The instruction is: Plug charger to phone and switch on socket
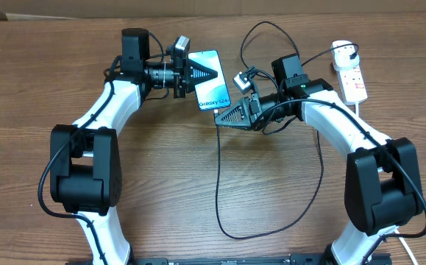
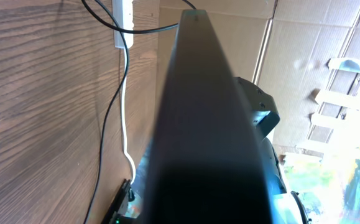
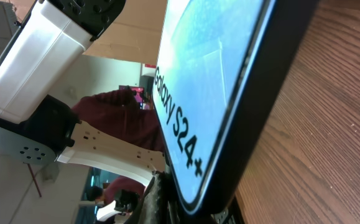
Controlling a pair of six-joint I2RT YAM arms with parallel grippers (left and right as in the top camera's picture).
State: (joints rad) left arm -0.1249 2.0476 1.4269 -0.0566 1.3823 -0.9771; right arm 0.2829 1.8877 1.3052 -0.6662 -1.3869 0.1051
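Note:
My left gripper (image 1: 200, 73) is shut on the upper end of the phone (image 1: 213, 87), whose lit blue screen reads "Galaxy S24+". In the left wrist view the phone (image 2: 204, 124) is a dark edge-on slab that hides the jaws. My right gripper (image 1: 223, 116) sits at the phone's lower end, shut on the tip of the charger, whose thin black cable (image 1: 218, 184) hangs from it. Close up, the phone's lower corner (image 3: 211, 81) meets the dark fingers (image 3: 161, 202), and the connector itself shows only in the overhead view. The white socket (image 1: 354, 79) lies at the far right with the plug adapter (image 1: 343, 53) at its head end.
The black cable loops wide over the table toward the front edge (image 1: 257, 234) and back under the right arm. Another loop (image 1: 260, 28) arcs behind the phone toward the socket. The thick white cord (image 2: 125, 124) runs beside the socket (image 2: 124, 22). Cardboard boxes (image 2: 304, 37) stand beyond the table.

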